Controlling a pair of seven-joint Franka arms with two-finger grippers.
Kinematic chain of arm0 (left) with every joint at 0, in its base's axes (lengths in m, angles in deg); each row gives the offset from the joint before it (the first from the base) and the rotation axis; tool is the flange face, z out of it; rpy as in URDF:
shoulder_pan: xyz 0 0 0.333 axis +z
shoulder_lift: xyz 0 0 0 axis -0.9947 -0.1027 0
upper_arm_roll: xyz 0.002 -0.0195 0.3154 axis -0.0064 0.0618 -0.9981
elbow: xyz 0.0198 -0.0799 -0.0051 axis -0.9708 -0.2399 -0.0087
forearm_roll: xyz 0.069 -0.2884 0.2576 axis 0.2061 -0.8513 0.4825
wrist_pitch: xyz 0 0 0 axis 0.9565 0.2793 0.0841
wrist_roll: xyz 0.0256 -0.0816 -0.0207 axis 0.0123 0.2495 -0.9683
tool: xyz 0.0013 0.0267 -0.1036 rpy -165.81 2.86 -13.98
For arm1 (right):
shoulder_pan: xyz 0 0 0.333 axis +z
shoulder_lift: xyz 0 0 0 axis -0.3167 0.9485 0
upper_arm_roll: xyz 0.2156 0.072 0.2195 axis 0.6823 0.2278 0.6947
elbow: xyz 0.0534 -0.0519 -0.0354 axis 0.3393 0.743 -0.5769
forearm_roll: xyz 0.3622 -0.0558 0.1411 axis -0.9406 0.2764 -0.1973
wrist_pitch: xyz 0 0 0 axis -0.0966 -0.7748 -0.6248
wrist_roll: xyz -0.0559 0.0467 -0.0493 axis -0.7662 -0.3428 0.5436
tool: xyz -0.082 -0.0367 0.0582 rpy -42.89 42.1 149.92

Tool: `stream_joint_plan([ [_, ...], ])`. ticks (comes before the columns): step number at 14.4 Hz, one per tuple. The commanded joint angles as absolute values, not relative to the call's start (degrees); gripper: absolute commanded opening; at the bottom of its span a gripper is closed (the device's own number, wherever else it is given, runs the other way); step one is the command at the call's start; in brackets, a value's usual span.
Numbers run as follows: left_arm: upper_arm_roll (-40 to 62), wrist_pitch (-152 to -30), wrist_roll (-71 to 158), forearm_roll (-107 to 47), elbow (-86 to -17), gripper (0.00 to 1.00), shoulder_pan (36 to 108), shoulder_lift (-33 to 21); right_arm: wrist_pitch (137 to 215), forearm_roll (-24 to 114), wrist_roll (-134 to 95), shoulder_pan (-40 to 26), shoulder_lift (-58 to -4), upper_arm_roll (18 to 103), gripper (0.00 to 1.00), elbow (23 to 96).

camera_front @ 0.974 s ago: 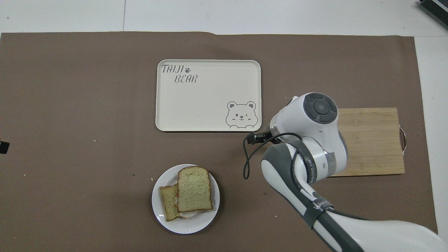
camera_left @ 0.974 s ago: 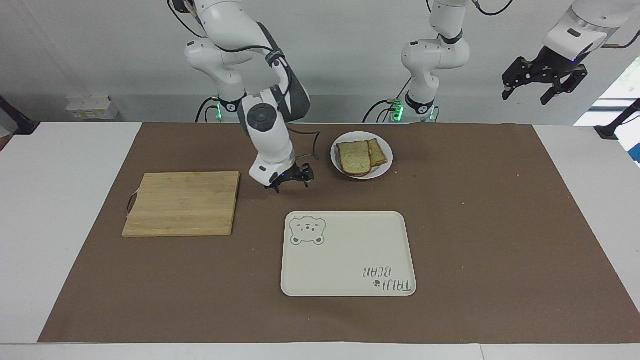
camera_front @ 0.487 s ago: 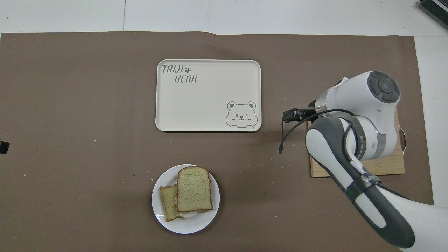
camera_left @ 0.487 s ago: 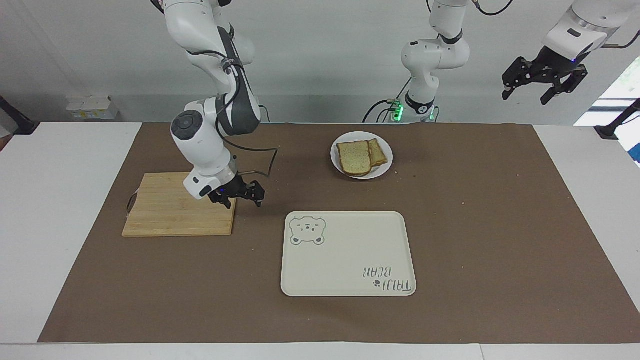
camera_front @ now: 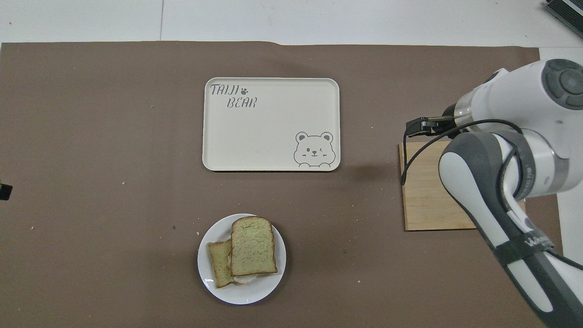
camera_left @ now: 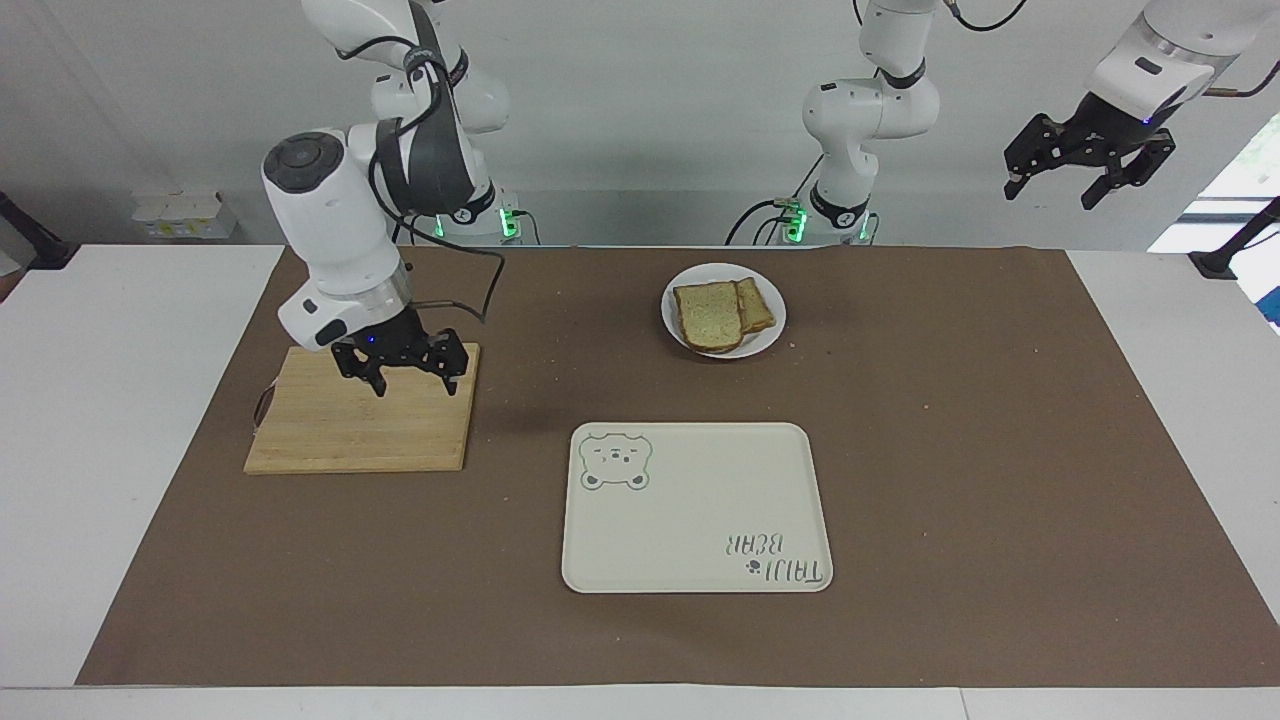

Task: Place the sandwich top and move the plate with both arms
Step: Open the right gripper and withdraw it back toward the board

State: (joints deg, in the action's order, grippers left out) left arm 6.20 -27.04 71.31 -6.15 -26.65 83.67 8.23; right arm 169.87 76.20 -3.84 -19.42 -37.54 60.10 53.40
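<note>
White jointed arms (camera_left: 330, 215), grey joint bands, looping black cables, black claws (camera_left: 400, 362).

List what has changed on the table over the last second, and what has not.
The right gripper, open and empty, swung away from beside the plate to over the cutting board. The left gripper, sandwich top and tray stayed put.
</note>
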Motion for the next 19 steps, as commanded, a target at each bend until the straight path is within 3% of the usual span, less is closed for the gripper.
stream_joint_plan([
  [1, 5.7, -26.9, 70.7, -5.8, -28.2, 1.0, 82.8, 9.6, 166.7, 77.5, -3.9, -21.4, -41.2, 59.6, 1.0, 52.4],
  [6, 5.7, -27.0, 70.7, -5.8, -28.1, 1.0, 82.8, 9.6, 158.9, 77.0, -4.0, -24.6, -47.8, 58.7, 1.0, 50.3],
  [10, 5.7, -27.3, 71.1, -5.8, -28.1, 1.0, 82.8, 9.6, 151.4, 77.5, -3.9, -24.6, -48.2, 56.2, 1.0, 44.6],
  [16, 6.6, -32.7, 70.9, -13.1, -28.4, 1.0, 81.7, 9.3, 150.2, 76.5, -3.8, -24.2, -53.4, 54.6, 1.0, 51.0],
  [19, 6.5, -36.6, 71.3, -16.4, -34.6, 1.0, 82.4, 9.9, 150.2, 76.4, -4.1, -23.8, -53.5, 55.2, 1.0, 51.8],
])
